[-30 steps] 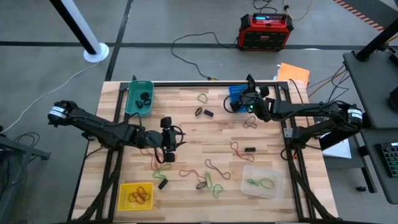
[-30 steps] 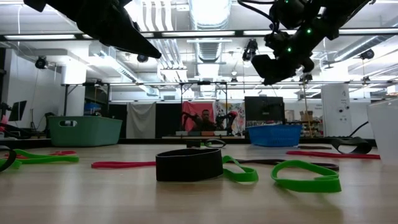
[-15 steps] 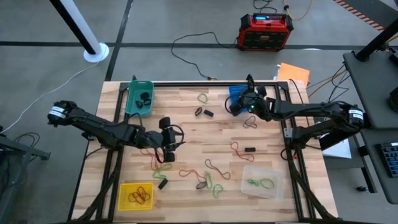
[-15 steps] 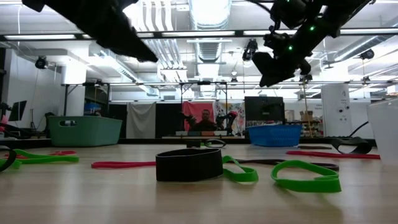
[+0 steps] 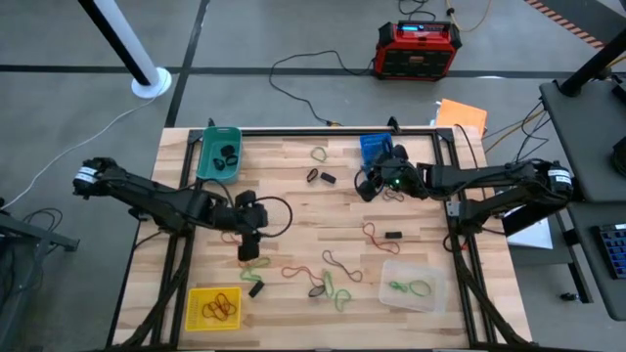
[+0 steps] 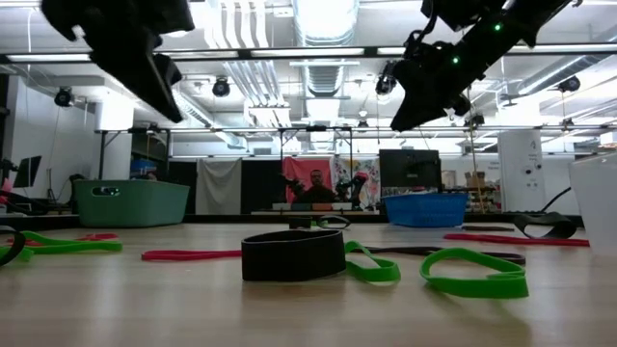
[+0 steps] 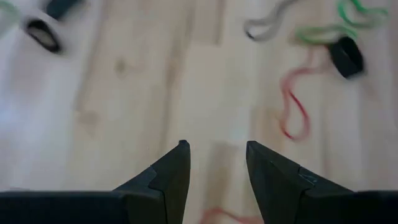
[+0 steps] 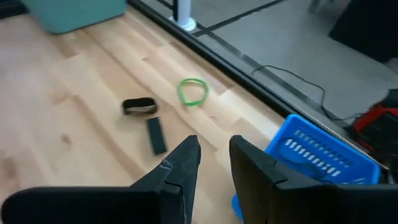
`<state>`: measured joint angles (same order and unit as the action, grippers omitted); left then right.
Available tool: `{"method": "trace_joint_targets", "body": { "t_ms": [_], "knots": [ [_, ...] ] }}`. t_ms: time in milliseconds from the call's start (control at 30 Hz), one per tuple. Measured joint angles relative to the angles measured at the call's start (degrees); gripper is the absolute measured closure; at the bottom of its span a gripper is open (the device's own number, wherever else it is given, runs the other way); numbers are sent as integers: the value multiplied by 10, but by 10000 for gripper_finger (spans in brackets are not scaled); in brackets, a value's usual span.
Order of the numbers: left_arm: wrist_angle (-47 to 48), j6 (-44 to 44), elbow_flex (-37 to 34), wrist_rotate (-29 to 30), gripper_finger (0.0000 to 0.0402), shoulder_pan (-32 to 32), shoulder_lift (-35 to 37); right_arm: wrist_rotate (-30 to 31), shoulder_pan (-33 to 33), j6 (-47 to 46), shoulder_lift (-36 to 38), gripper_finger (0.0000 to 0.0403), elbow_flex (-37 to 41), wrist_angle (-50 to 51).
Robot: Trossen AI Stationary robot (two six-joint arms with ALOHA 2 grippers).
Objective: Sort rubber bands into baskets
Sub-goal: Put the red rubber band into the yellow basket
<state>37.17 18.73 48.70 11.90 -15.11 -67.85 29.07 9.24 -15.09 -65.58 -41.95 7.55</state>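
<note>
Only the overhead view shows red bands in my yellow basket (image 5: 213,307); both my jaws stand slightly apart, empty.

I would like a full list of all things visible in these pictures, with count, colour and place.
baskets: four; teal far left, blue far right, yellow near left, clear near right.
rubber bands: many; red, green, black; scattered mid-table, some in the baskets.
table: one, light wood.
box: one, red-and-black, on the floor beyond.
paper sheet: one, orange, past the far right corner.
person: one, far in the room.
left gripper: open, above table centre-left.
right gripper: open, beside the blue basket.
</note>
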Motion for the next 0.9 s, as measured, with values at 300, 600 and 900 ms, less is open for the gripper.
{"method": "trace_joint_targets", "body": {
  "t_ms": [300,600,900],
  "knots": [
    [47,16,-4,-81,260,-4,-1,0,-69,-19,0,331,0,0],
    [60,-103,-69,-81,260,-7,-1,9,-101,-30,0,324,0,-1],
    [12,-120,-87,-70,260,-7,-23,10,-101,-30,0,329,0,-6]
  ]
}}
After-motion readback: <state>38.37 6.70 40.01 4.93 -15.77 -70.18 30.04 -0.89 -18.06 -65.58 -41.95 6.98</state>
